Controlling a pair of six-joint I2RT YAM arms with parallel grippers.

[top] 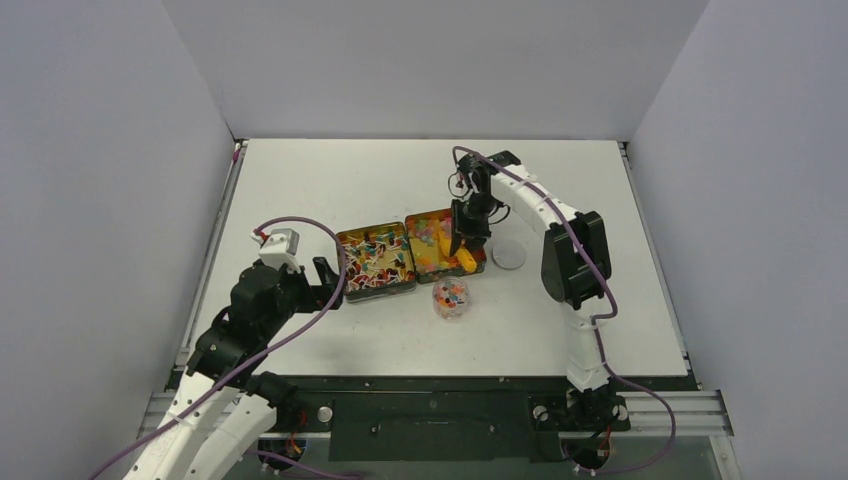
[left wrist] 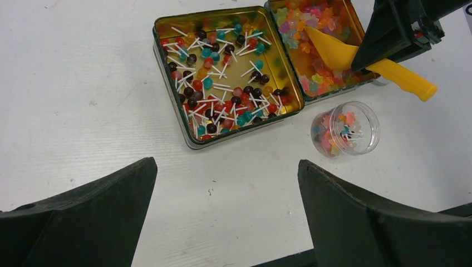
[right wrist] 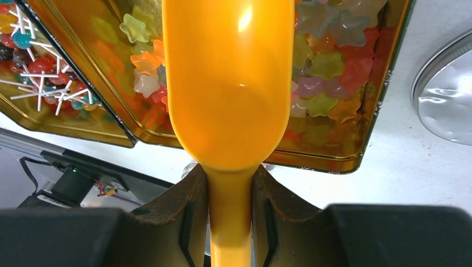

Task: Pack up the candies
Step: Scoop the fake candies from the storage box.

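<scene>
Right gripper (right wrist: pixel 231 194) is pinched narrow on the neck of the orange scoop (right wrist: pixel 228 83), one pad on each side of the handle, with the bowl pointing away into the right tin (right wrist: pixel 334 161). The candies (left wrist: pixel 320 78): star gummies (right wrist: pixel 328 64) fill that tin, lollipops (left wrist: pixel 222 83) fill the left tin (left wrist: pixel 167 28), and a small mixed lot sits in the clear jar (left wrist: pixel 345 128). The bowl looks empty.

Risks:
- Handle looks smooth and the grip is a two-point pinch. A loaded bowl could twist in the jaws and dump.
- Jar mouth is a small target. An off-centre or high pour puts stars on the table (top: pixel 330 180).
- Jar is light and unheld, so a nudge from the scoop lip tips or slides it.
- Scoop dragging up the tin's near wall could shove the tin into the jar, which stands just beside that wall.

Room: the jar is on the near side, in front of the right tin, with open table towards the bases and to its left. Lid (top: pixel 509 254) lies just right of the right tin, so a wide swing clips it. Left gripper (left wrist: pixel 225 164) has jaws spread wide with nothing in them. It hovers near-left, well apart from the jar, free to steady it.
</scene>
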